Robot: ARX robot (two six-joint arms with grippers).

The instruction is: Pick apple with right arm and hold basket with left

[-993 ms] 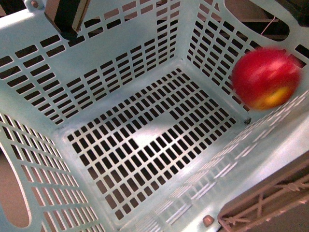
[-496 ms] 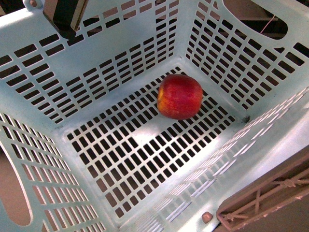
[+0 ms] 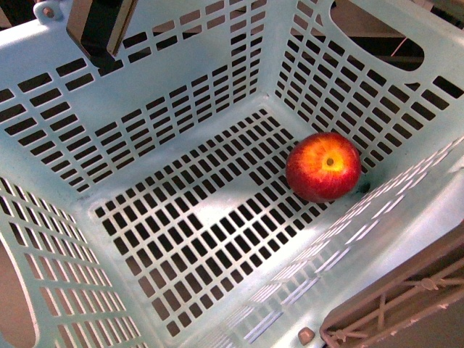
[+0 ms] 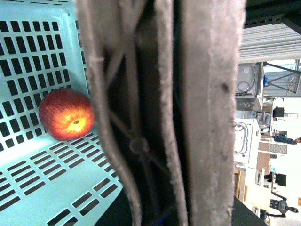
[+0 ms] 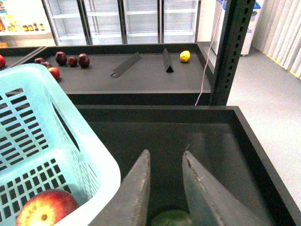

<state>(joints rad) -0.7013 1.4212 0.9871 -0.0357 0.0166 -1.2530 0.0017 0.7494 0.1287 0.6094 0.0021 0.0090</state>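
Red apple (image 3: 323,166) sits loose against the basket (image 3: 406,210) wall; any tilt could roll it. Right gripper (image 5: 165,153) is spread and empty; I cannot tell the left gripper's state.

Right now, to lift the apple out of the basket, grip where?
Across its round middle, from straight above. The apple sits on the basket floor close by a corner, walls blocking two sides, stem dimple facing up.
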